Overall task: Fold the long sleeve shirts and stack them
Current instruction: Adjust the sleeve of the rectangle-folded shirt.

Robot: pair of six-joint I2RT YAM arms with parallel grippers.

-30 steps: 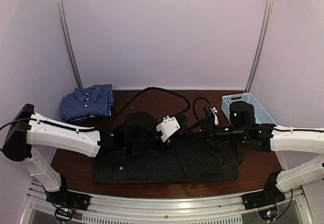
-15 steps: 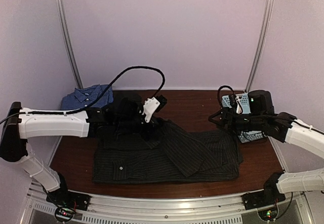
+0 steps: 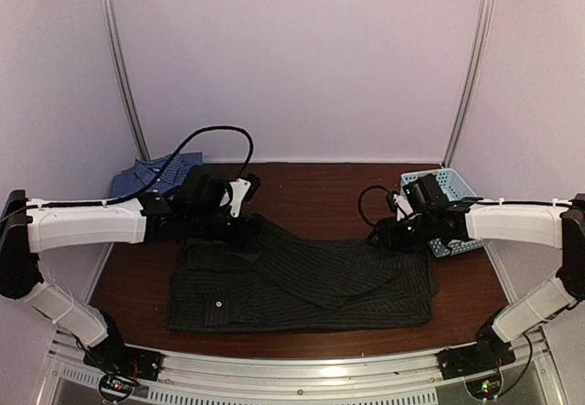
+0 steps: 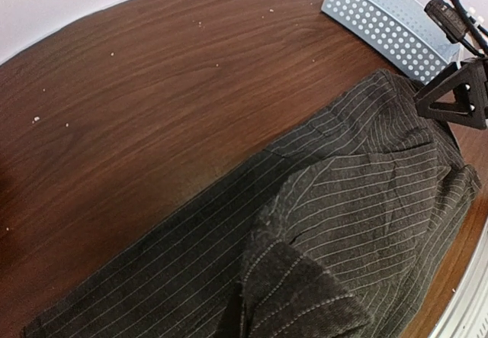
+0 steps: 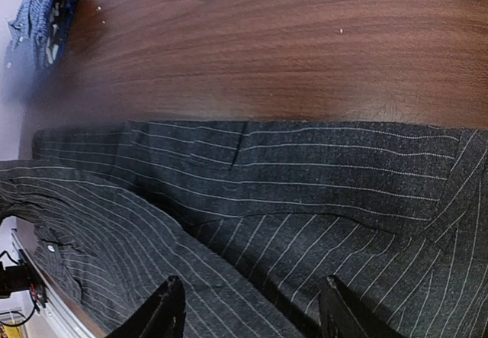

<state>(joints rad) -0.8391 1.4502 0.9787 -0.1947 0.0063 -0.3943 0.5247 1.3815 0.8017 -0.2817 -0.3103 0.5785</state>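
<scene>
Gaping in wrist view, right tool overhangs black shirt; left tool unreadable overhead.

Left hand reaches inward low; right hand shows fingers spread.

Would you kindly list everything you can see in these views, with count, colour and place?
striped shirt: 1, black with pale pinstripes, spread over the middle and front of the table
checked shirt: 1, blue, back left corner, partly behind the left arm
basket: 1, light blue, back right
table: 1, dark brown wood, under everything
left claw: 1, black, at the striped shirt's back left part; grip hidden
right claw: 1, black, fingers apart over the striped shirt's back right edge
</scene>
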